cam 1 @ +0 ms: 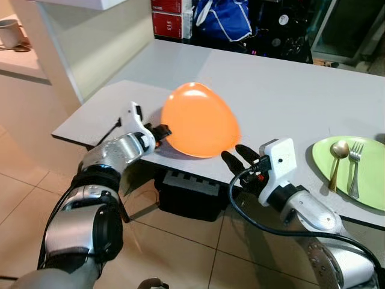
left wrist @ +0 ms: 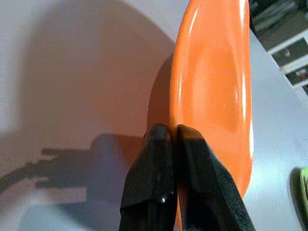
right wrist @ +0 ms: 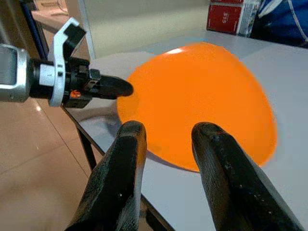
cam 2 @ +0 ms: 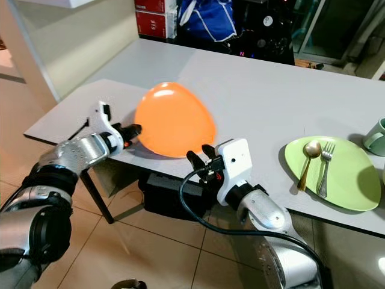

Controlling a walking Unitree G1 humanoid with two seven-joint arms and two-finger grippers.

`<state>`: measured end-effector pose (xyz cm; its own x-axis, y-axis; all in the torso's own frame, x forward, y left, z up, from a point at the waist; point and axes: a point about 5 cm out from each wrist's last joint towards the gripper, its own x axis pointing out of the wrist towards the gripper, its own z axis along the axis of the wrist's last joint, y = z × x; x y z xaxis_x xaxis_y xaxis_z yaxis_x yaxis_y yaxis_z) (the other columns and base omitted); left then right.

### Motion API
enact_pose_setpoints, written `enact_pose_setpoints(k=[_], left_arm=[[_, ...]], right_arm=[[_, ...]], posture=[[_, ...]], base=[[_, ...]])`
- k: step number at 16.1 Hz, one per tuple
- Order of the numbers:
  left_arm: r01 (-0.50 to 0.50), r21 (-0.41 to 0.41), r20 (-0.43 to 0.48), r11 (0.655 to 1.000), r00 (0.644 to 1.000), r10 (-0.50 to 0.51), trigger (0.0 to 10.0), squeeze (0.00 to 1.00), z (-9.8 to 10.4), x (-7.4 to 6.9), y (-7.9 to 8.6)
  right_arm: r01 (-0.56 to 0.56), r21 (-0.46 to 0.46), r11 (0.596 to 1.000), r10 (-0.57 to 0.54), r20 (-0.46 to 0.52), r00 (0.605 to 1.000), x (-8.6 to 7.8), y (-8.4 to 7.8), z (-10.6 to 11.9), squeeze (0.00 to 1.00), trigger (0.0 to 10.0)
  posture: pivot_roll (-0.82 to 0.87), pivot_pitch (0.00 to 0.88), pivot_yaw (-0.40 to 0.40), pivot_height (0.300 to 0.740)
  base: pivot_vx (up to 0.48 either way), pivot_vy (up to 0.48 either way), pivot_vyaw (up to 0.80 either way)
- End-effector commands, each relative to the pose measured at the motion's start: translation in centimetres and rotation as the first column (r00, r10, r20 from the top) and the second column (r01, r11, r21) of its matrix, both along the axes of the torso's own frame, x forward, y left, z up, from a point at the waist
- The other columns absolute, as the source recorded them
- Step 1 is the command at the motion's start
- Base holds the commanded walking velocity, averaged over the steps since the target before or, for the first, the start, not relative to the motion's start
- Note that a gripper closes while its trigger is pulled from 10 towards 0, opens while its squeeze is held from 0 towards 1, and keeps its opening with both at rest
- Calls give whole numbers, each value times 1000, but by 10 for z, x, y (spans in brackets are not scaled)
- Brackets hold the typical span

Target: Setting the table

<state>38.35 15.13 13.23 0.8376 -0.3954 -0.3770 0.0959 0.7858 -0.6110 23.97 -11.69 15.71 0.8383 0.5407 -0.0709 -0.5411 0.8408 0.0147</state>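
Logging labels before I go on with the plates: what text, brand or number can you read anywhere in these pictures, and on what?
Red boxes behind the table: white print, too blurred to read.
Blue bag beside them: white markings, not legible.
Orange plate, green plate, spoon, fork: no text seen.
Left gripper and right gripper: no readable label.

The left gripper [cam 1: 163,131] reaches forward on its silver arm, fingers [left wrist: 159,159] pinched together. The right gripper [cam 1: 237,158] is raised at the worktop edge, fingers [right wrist: 126,159] spread apart.
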Motion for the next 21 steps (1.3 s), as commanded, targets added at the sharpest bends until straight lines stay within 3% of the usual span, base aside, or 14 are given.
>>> enact_pose_setpoints(k=[1,5,6,7,17,21], left_arm=[[21,56,1,998,1000,-21,10000,0,1,2,-2],[4,122,30,993,1000,-8,10000,0,2,6,1],[-15,129,40,992,999,10,10000,561,4,8,3],[-19,131,42,991,999,13,10000,1000,5,9,3],[-75,192,41,978,997,68,10000,1000,-1,8,13],[-76,328,88,942,995,50,10000,1000,-1,8,22]], right_arm=[[0,-12,1000,0,-6,1000,-4,0,1,0,10000],[23,-4,1000,-23,-14,1000,-10,-1,3,0,10000],[30,-1,1000,-30,-19,999,-11,0,3,0,10000],[35,0,999,-35,-21,999,-12,0,3,0,10000],[70,10,997,-70,-26,997,-8,-1,1,0,10000],[61,43,997,-60,-31,998,-5,1,1,0,10000]], posture=[[-45,57,10,740],[-48,75,12,740],[-50,80,15,740],[-52,79,18,740],[-47,61,24,740],[-43,39,18,740]], base=[[0,0,0],[0,0,0],[0,0,0],[0,0,0],[0,0,0],[0,0,0]])
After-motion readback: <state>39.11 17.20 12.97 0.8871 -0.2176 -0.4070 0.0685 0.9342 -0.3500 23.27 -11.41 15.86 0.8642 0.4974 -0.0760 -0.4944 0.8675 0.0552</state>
